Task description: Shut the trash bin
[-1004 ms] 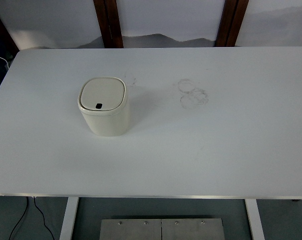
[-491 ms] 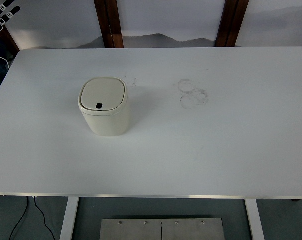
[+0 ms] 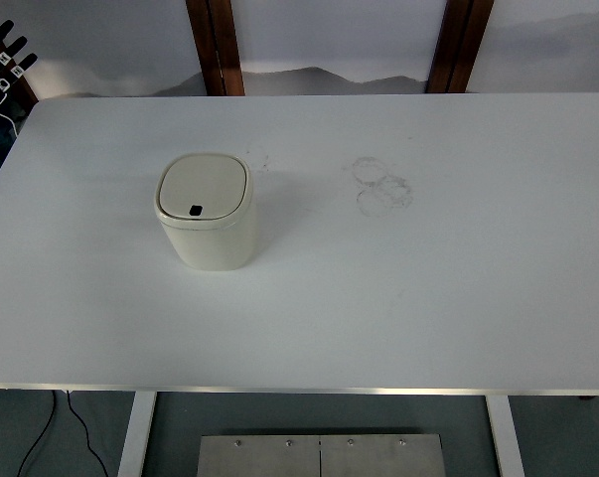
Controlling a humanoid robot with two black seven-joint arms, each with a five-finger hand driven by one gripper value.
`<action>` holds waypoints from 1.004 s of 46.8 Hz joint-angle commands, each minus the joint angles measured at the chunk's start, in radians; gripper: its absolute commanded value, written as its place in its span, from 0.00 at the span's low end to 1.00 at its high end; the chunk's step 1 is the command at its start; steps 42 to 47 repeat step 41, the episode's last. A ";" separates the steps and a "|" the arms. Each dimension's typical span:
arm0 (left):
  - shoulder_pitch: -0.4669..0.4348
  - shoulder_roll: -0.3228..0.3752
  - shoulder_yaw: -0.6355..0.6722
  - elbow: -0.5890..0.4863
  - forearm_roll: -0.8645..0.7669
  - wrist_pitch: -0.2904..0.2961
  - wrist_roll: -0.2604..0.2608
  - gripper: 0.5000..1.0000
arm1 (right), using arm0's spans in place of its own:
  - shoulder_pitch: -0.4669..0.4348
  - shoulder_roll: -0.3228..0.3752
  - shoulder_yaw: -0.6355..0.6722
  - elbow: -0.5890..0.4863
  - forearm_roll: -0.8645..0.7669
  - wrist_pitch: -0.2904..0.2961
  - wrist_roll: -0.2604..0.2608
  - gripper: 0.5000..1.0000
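Fingers [image 3: 9,48] of left hand [image 3: 1,58] showed spread & holding nothing, just past table's [image 3: 498,298] far-left corner; right hand out of view. Trash bin [image 3: 208,214] stood on left half of surface, lid looking already flat & shut. Prob light, rigid, smooth plastic; press lid top, don't squeeze. Faint ring marks [image 3: 381,185] mid-surface; nothing blocked approach.
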 commanded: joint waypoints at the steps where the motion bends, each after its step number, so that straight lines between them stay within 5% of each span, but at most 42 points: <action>1: 0.010 -0.001 0.000 0.000 0.000 0.000 0.000 1.00 | 0.000 0.000 0.000 0.000 0.000 0.000 0.000 0.99; 47: 0.045 -0.019 0.000 0.000 0.000 0.016 0.000 1.00 | 0.000 0.000 0.000 0.000 0.000 0.000 0.000 0.99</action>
